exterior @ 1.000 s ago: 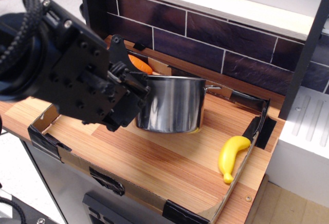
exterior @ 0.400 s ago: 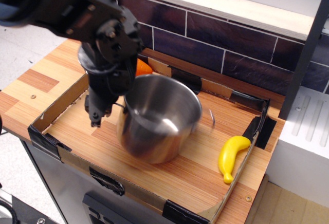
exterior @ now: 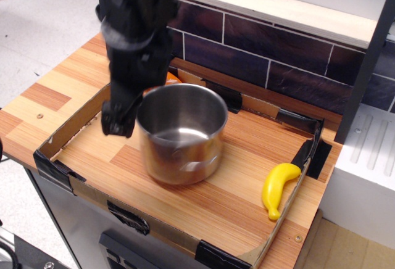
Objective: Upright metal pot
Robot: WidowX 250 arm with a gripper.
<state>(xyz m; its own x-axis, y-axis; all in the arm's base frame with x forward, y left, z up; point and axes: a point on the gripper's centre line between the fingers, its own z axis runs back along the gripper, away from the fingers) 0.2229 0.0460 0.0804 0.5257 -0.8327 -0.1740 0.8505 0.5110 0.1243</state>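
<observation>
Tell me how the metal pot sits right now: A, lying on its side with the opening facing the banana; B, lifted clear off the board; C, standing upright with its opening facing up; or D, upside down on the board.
C: the metal pot rests on its base on the wooden board, and its open rim and shiny inside show from above.

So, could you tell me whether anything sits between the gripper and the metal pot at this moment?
Nothing visible does. The gripper is right at the left rim of the metal pot, which stands upright with its opening up. The orange carrot lies behind the pot, and the banana lies off to the right, both clear of that gap.
</observation>
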